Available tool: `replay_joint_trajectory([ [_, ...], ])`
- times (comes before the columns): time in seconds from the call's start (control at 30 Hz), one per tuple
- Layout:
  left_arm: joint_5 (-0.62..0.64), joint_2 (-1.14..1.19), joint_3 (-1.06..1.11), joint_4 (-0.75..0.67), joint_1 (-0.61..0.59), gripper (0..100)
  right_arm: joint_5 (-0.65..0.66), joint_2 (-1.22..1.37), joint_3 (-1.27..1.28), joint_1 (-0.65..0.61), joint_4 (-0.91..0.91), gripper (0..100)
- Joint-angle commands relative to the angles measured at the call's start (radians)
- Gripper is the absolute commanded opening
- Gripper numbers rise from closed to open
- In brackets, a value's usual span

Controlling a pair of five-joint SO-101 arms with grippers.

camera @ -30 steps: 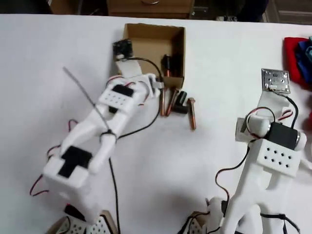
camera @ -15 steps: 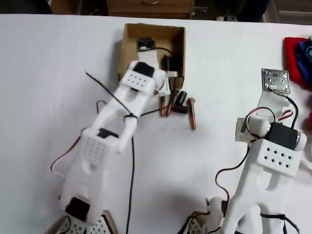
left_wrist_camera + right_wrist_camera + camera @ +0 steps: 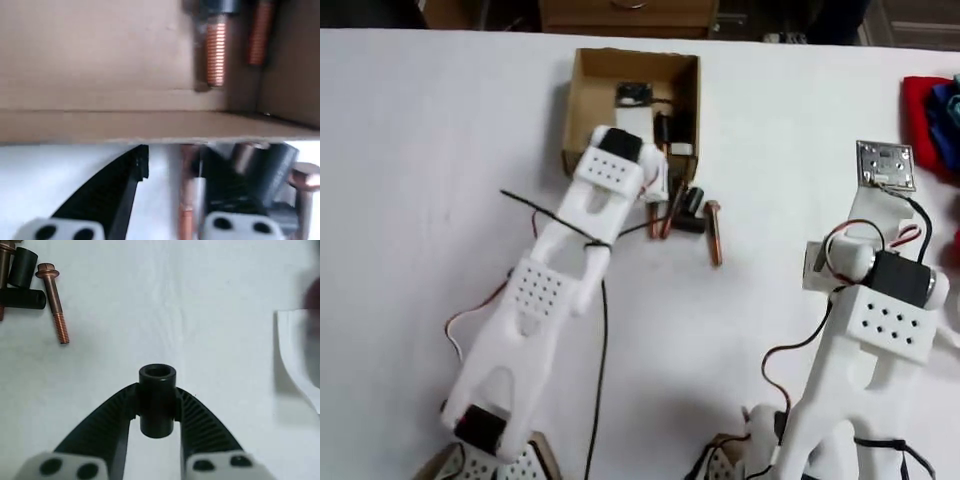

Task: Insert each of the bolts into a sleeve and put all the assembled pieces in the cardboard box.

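Note:
The cardboard box (image 3: 588, 85) stands at the table's far middle, with an assembled bolt and sleeve (image 3: 662, 130) inside. My left gripper (image 3: 663, 170) hangs open over the box's near wall (image 3: 100, 125). In the left wrist view, a loose bolt (image 3: 187, 200) lies on the table below the gripper (image 3: 172, 162), and two threaded ends (image 3: 216, 50) show in the box. Three bolts (image 3: 713, 232) and two black sleeves (image 3: 691, 205) lie just in front of the box. My right gripper (image 3: 157, 410) is shut on an upright black sleeve (image 3: 157, 377) above bare table.
A red cloth (image 3: 928, 105) lies at the right edge. Something white (image 3: 300, 360) lies on the table beside the right gripper. The right arm (image 3: 865, 330) stands at the near right. A bolt (image 3: 52, 302) and two sleeves (image 3: 21, 282) lie farther from the right gripper.
My left arm has stretched forward and swung right, bringing its wrist from beside the box to over the box's near part. The right arm and the loose bolts have not moved.

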Motion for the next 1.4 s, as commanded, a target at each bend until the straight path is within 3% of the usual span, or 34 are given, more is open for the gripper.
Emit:
replay_joint_trajectory([
  [0.0,-0.046,0.014,-0.071,0.051,0.011,4,0.005,-0.039,-0.005,0.01,0.005,2.2],
  [0.33,-0.046,0.017,-0.278,0.334,0.006,3,-0.003,-0.039,-0.003,0.002,-0.015,2.2],
  [0.57,-0.046,-0.038,-0.242,0.334,-0.009,3,-0.003,-0.039,-0.003,0.008,-0.028,2.2],
  [0.87,-0.058,-0.218,0.219,0.327,-0.014,3,0.003,-0.039,-0.003,0.004,-0.028,2.2],
  [1.0,-0.115,-0.23,0.26,0.305,-0.012,3,0.003,-0.039,-0.003,0.002,-0.03,2.2],
  [1.37,-0.114,-0.229,0.26,0.227,-0.014,6,0.0,-0.039,-0.003,0.004,-0.03,2.2],
])
